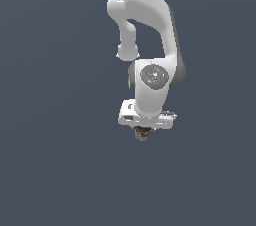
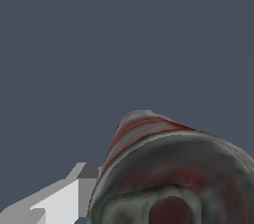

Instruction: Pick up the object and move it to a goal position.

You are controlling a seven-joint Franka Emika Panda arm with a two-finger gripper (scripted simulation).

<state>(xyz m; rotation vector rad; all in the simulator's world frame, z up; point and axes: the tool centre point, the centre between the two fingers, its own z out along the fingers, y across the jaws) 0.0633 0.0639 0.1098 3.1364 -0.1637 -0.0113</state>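
Item one, your gripper (image 1: 143, 133): it is pointing downward and showing only as a pale hand block with the can (image 1: 143, 133) peeking out directly beneath it. You are looking at a claw that appears to be pinching the can, since the can is sitting tight under the hand with nothing visible below it. In the wrist view one pale finger (image 2: 69, 196) is lying right against the can's side; the other finger is hidden behind the can's body. How wide the jaws are standing cannot be read beyond the can's own width.

Item two, the can (image 2: 173, 168): it is filling the lower part of the wrist view, its dark round end facing the camera, red, white and grey bands running along its curved side. In the exterior view only its small lower part is showing, dark with a touch of red.

Item three, your arm (image 1: 147, 30): it is reaching in from the upper edge of the exterior view, white links folding down to a round wrist joint, with the hand hanging beneath and tilting a little toward the exterior view's left.

Item four, the surface (image 1: 50, 170): it is showing as plain dark blue-grey in both views; no edge or corner is visible to place the can against, and whether the can is touching it cannot be told.
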